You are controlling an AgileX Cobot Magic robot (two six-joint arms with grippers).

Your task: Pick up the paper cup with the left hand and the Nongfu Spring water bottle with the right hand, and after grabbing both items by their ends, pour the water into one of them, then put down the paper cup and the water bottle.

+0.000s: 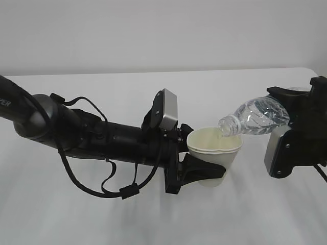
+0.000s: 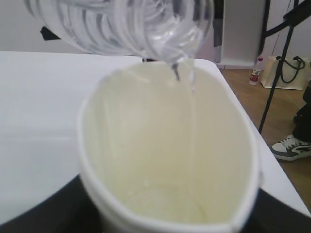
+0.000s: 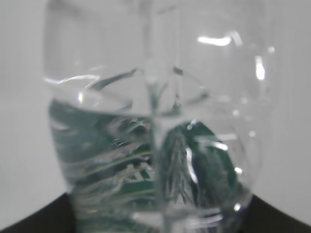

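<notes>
Paper cup [image 1: 213, 155]: small, white, tapered, rolled rim, cream inside; centre of the exterior view, slightly right; held clear of the table [image 1: 153, 219], upright with a slight tilt; rim pressed out of round, oval in the left wrist view [image 2: 165, 145], where it fills the lower centre of the frame.

Left hand [image 1: 196, 166]: black arm entering from the left edge of the exterior view, looping black cables below it, silver-grey box module [image 1: 168, 109] on top; jaws clasped on the paper cup, one black finger [image 1: 202, 172] wrapped across the cup's lower wall; dark finger edges at the bottom corners of the left wrist view.

Nongfu Spring water bottle [image 1: 258, 116]: clear ribbed plastic, no cap; right of centre in the exterior view, lying near horizontal with the neck dipped to the left; open mouth just over the cup's right rim; upper part of the left wrist view [image 2: 121, 24]; fills the right wrist view [image 3: 155, 126], green label showing through the plastic in the lower half.

Right hand [image 1: 301, 117]: black gripper with silver-grey box module [image 1: 278, 150] at the right edge of the exterior view; jaws clamped on the bottle's base end; fingertips themselves largely hidden by the bottle.

Water [image 2: 192, 82]: clear, colourless; thin stream falling from the bottle mouth into the cup in the left wrist view; some pooled inside the tilted bottle.

Table: white, plain; pale wall behind.
</notes>
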